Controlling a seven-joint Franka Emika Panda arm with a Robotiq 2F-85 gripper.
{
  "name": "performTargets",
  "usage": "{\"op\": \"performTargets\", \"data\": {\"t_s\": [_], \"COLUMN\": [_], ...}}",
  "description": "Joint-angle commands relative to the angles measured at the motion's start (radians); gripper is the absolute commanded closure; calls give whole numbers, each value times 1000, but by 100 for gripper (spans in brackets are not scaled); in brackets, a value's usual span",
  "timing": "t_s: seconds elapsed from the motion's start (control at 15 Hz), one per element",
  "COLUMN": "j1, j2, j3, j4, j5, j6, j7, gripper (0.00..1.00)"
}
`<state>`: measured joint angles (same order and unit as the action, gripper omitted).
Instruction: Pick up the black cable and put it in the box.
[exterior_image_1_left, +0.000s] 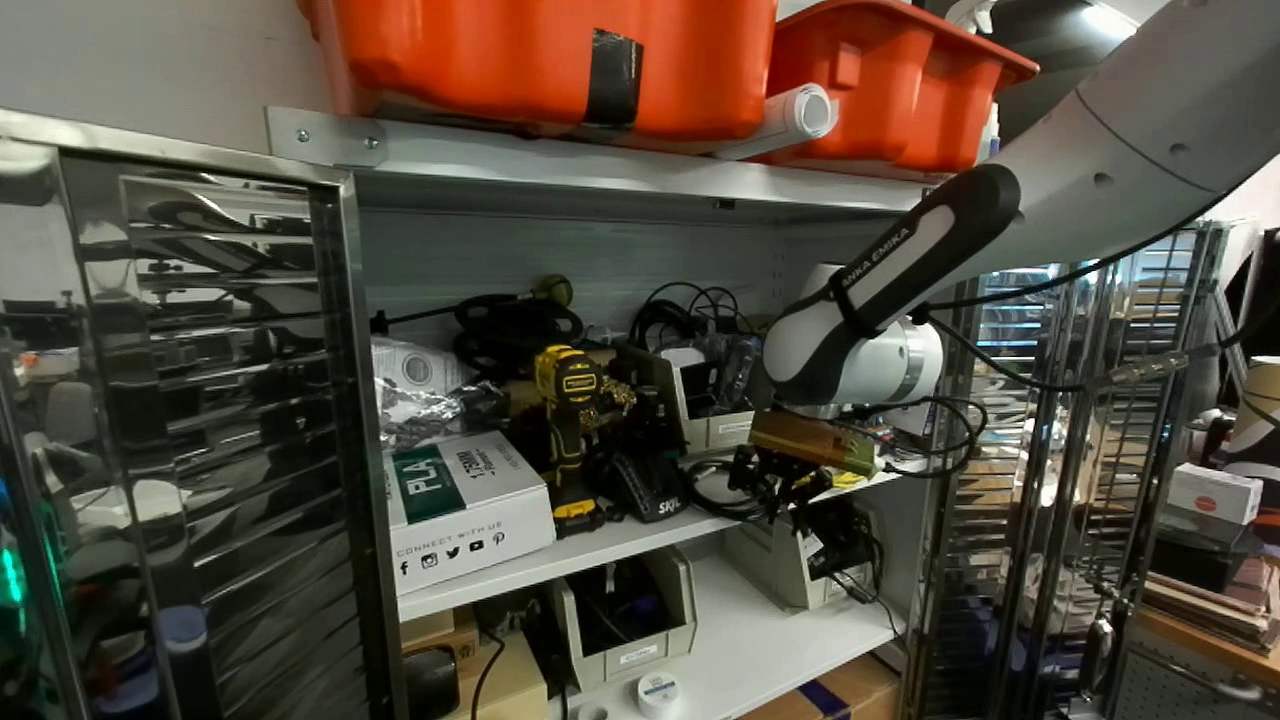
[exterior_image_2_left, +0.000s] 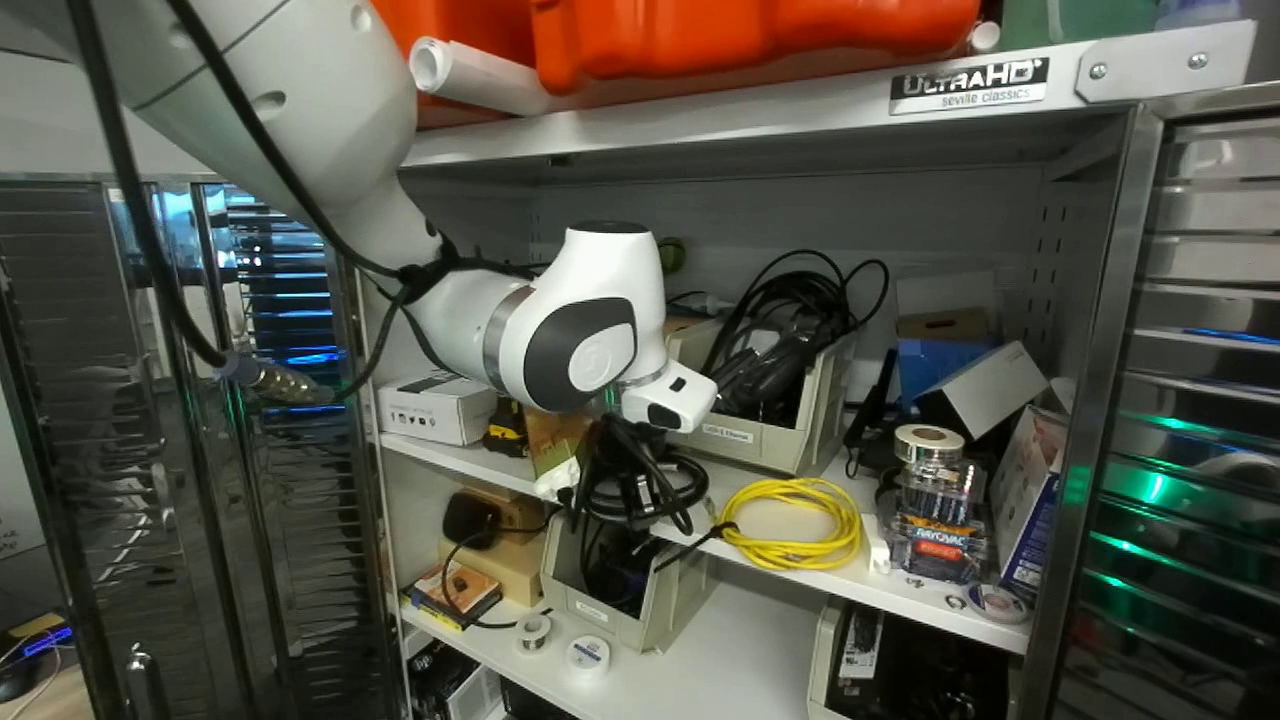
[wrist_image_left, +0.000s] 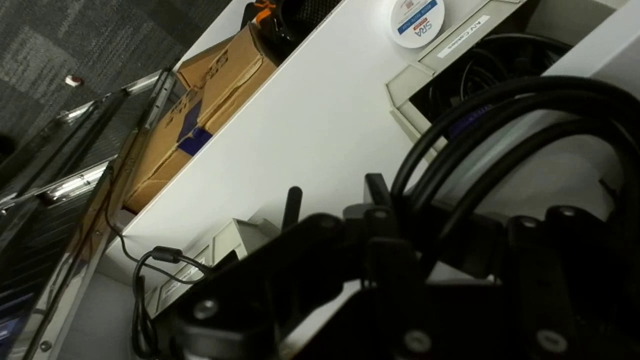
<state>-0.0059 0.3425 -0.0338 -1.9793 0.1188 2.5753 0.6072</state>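
My gripper (wrist_image_left: 395, 220) is shut on a coiled black cable (wrist_image_left: 500, 117), whose loops rise to the right in the wrist view. In both exterior views the gripper (exterior_image_1_left: 785, 485) (exterior_image_2_left: 610, 460) is at the front edge of the middle shelf, with the cable (exterior_image_1_left: 715, 488) (exterior_image_2_left: 690, 490) still lying in loops on the shelf beside it. The fingertips are dark and partly hidden by the cable. A grey open bin (exterior_image_2_left: 620, 622) with cables inside stands on the shelf below; it also shows in an exterior view (exterior_image_1_left: 640, 655) and the wrist view (wrist_image_left: 442, 55). Another grey bin (exterior_image_2_left: 735, 437) full of black cables stands on the middle shelf.
A yellow cable coil (exterior_image_2_left: 800, 525) lies at the middle shelf's edge. A yellow drill (exterior_image_1_left: 570, 385) and white PLA box (exterior_image_1_left: 475, 510) stand on that shelf. Another grey bin (exterior_image_1_left: 800, 570) is on the lower shelf. Metal doors (exterior_image_1_left: 190, 450) flank the cabinet. Orange tubs (exterior_image_1_left: 480, 60) sit on top.
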Motion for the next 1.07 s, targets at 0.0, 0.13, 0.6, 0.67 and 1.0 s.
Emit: {"op": "performTargets", "data": {"t_s": [0.0,0.13,0.6,0.67,1.0], "j1": [66,101,277,304,418], "j2": [-59,-86,-181,-190,-229], "j3": [-32,-57,-269,-308,-469], "j4": [-114,-181,-372,-377,-348], "j5": [-83,-173,-622,-695,-1074], "j6": [116,200,456,470,452], "j7": [-21,-7,271,326,641], "gripper": [97,97,97,97,98]}}
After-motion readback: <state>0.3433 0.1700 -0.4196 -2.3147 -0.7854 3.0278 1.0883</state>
